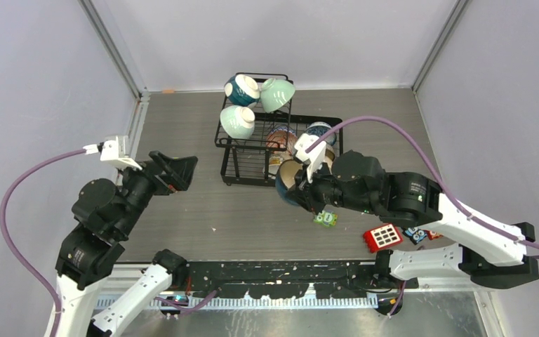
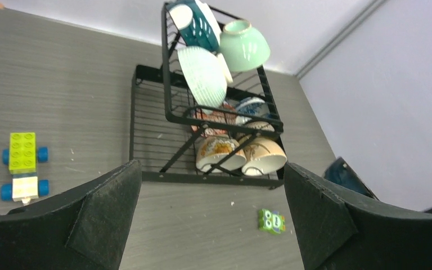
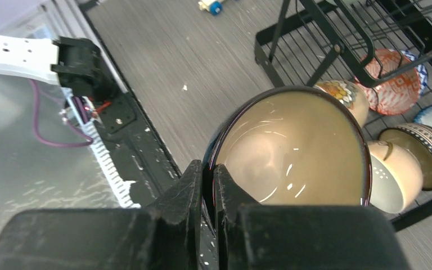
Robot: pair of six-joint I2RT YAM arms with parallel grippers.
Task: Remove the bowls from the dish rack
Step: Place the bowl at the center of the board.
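The black wire dish rack [image 1: 247, 167] stands at the back middle of the table. Its upper basket holds a dark teal bowl [image 1: 242, 90] and two mint green bowls [image 1: 278, 93]. Reddish, blue-patterned and cream bowls [image 2: 264, 157] lean in the lower tray. My right gripper [image 3: 208, 174] is shut on the rim of a dark blue bowl [image 3: 292, 152] with a tan inside, held tilted at the middle of the rack's front edge. My left gripper [image 1: 175, 172] hangs open and empty left of the rack [image 2: 146, 146], pointing toward it.
A green toy block [image 1: 325, 219] lies on the table under my right arm, with a red block [image 1: 383, 237] and a small blue toy [image 1: 415, 235] to its right. A yellow-green toy car [image 2: 22, 163] sits left of the rack. Grey walls close in the table.
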